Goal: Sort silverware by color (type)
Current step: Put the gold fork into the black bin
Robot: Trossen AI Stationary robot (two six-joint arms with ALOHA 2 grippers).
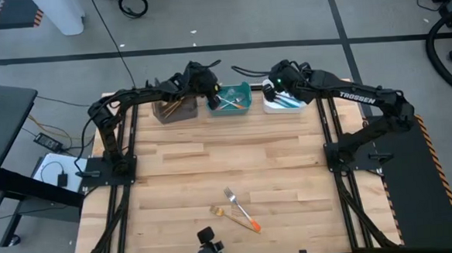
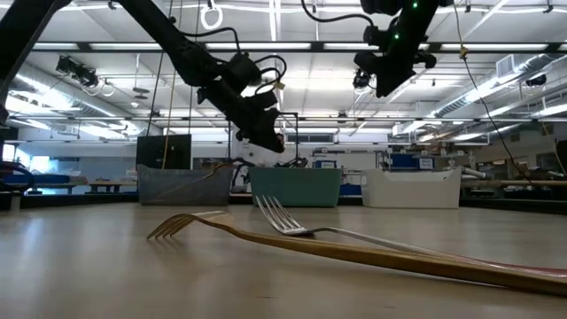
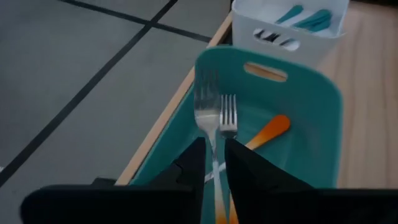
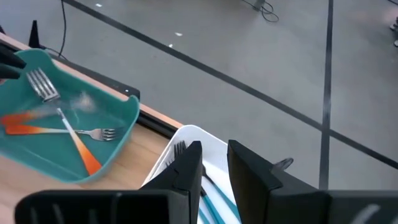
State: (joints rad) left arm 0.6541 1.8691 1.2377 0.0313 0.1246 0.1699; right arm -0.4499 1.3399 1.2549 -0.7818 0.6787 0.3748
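My left gripper (image 1: 211, 96) hangs over the left end of the teal bin (image 1: 243, 87), its fingers a narrow gap apart (image 3: 215, 146). Orange-handled forks (image 3: 207, 109) lie in that bin below it; one stem shows through the gap, wider than the stem. My right gripper (image 1: 273, 89) hovers over the white bin (image 1: 287, 108), fingers slightly apart (image 4: 215, 149), above the blue-handled forks (image 4: 208, 199). An orange-handled fork (image 1: 242, 207) and a gold fork (image 1: 221, 213) lie flat, crossed, near the table's near edge.
A grey bin (image 1: 171, 110) with gold forks stands left of the teal one; all three bins line the far edge. Bare wood stretches between the bins and the two loose forks (image 2: 283, 232). A small camera mount (image 1: 209, 240) sits at the near edge.
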